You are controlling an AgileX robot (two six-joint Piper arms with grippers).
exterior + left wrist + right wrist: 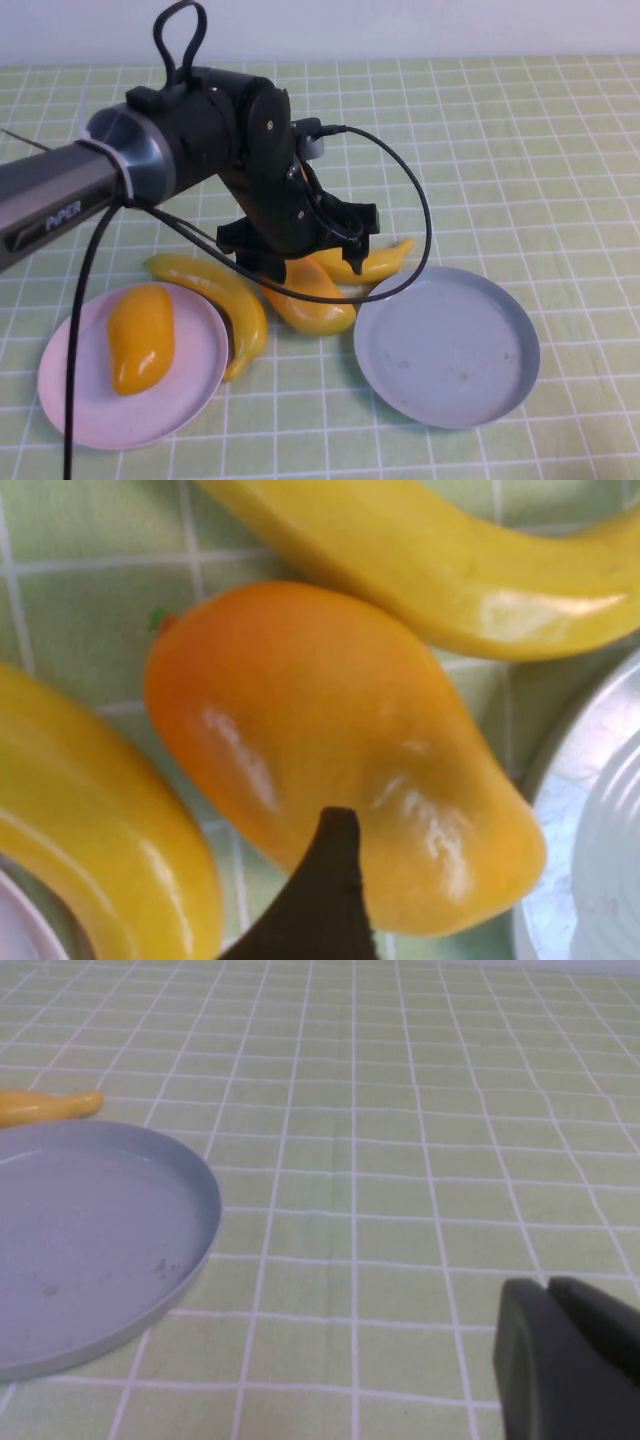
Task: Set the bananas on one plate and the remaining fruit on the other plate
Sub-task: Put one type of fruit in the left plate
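Left gripper (305, 262) hovers low over the mango between the plates (310, 295), jaws spread wide, nothing pinched; one dark fingertip (325, 880) shows just above its skin. Second mango (140, 336) lies on the pink plate (190, 400); one banana (225, 295) rests against that plate's rim, the other banana (370, 262) lies just behind the grey-blue plate (450, 350), which holds no fruit. Right gripper (570, 1350), fingers pressed together, sits low over the checked cloth (400, 1110) beside the grey-blue plate.
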